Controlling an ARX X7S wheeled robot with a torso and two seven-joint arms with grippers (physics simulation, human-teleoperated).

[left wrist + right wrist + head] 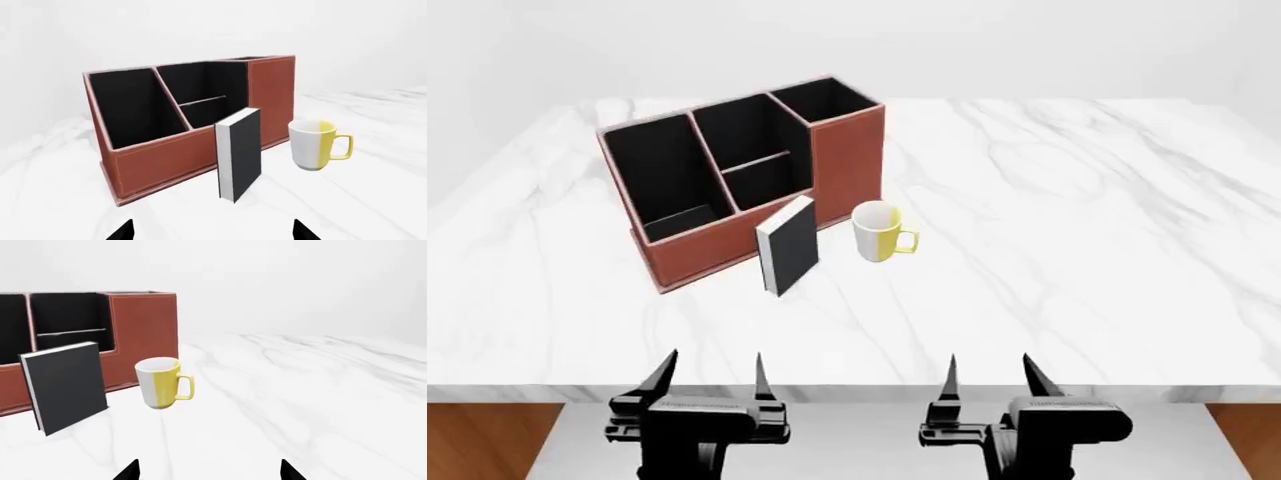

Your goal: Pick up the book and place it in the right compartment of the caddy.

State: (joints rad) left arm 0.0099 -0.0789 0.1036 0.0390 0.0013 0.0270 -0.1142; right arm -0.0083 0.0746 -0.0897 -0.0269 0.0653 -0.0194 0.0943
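Head view: thin dark grey book w/ white page edges [787,245] standing upright on white marble table [1068,220], just in front of reddish-brown leather-look caddy w/ black inside [741,175], beside white-and-yellow mug [881,231]. Tall square right compartment [825,100] at caddy's end nearest mug. Left gripper [715,372] & right gripper [989,370] both spread wide, holding nothing, at table's near edge, well apart from book.

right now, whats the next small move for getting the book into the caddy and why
Probably reach the left gripper forward toward the book. Both grippers hang open at the table's near edge, holding nothing. The book stands upright in front of the caddy, left of the mug and closer to the left arm's line than the right gripper.
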